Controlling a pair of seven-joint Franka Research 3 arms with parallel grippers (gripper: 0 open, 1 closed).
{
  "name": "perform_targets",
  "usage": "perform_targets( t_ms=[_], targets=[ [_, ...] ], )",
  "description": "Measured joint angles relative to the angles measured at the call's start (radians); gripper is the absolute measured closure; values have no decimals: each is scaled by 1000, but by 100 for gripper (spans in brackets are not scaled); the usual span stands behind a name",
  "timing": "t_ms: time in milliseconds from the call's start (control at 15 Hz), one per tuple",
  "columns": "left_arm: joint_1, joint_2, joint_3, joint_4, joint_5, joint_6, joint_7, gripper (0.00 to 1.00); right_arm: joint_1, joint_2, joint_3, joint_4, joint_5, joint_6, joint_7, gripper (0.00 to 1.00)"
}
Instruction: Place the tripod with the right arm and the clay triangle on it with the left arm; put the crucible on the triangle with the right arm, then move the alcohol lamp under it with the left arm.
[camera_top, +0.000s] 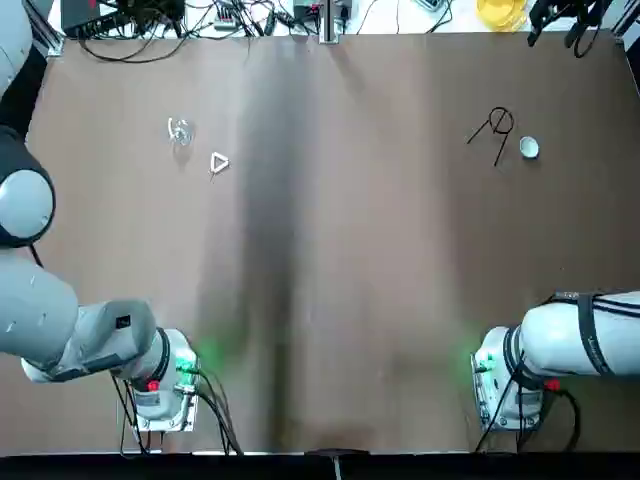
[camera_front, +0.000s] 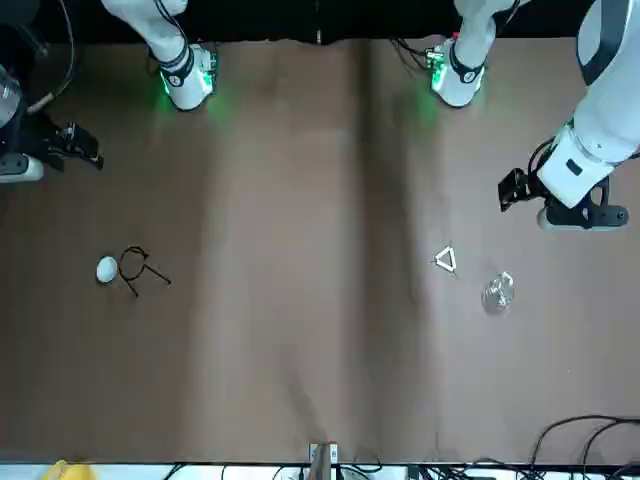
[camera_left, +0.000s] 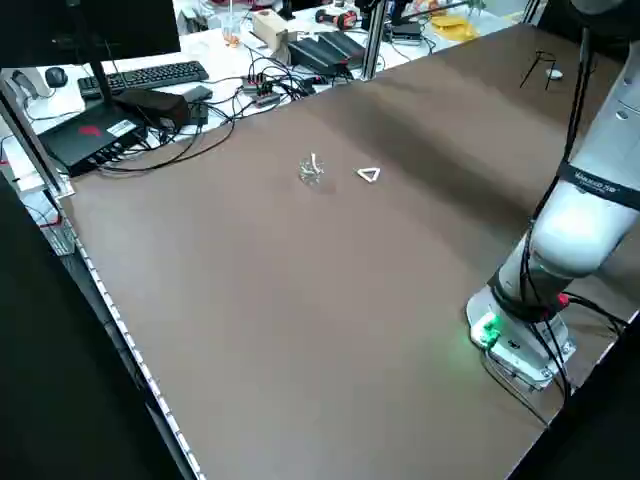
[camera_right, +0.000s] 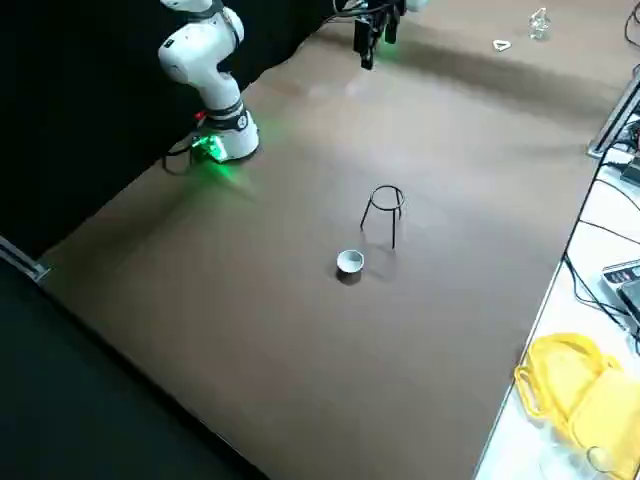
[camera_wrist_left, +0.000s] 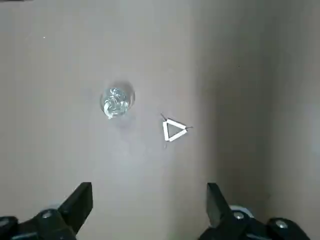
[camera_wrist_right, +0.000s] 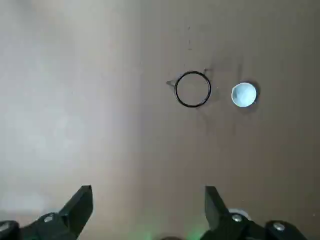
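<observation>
The black wire tripod (camera_top: 498, 128) stands upright at the table's far right, its ring (camera_wrist_right: 193, 89) showing from above. Close beside it, on the outer side, sits the small white crucible (camera_top: 529, 148). At the far left, the clear glass alcohol lamp (camera_top: 180, 130) stands with the white clay triangle (camera_top: 220, 163) lying flat a little inward of it. My left gripper (camera_wrist_left: 148, 202) hangs open high above the table, short of the lamp (camera_wrist_left: 116, 101) and the triangle (camera_wrist_left: 173, 130). My right gripper (camera_wrist_right: 147, 205) is open too, raised well short of the tripod and the crucible (camera_wrist_right: 244, 94).
Cables and electronics (camera_top: 200, 15) line the far edge beyond the brown table (camera_top: 330, 300). A yellow object (camera_top: 500, 10) lies off the far right corner. The arm bases (camera_top: 165, 385) (camera_top: 505, 385) glow green at the near edge.
</observation>
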Motion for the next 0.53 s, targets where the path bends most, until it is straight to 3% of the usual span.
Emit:
perform_targets(
  t_ms=[533],
  targets=[
    [8, 0, 3, 7, 0, 0, -7, 0, -9, 4, -1, -24, 0, 28, 4, 4]
  ],
)
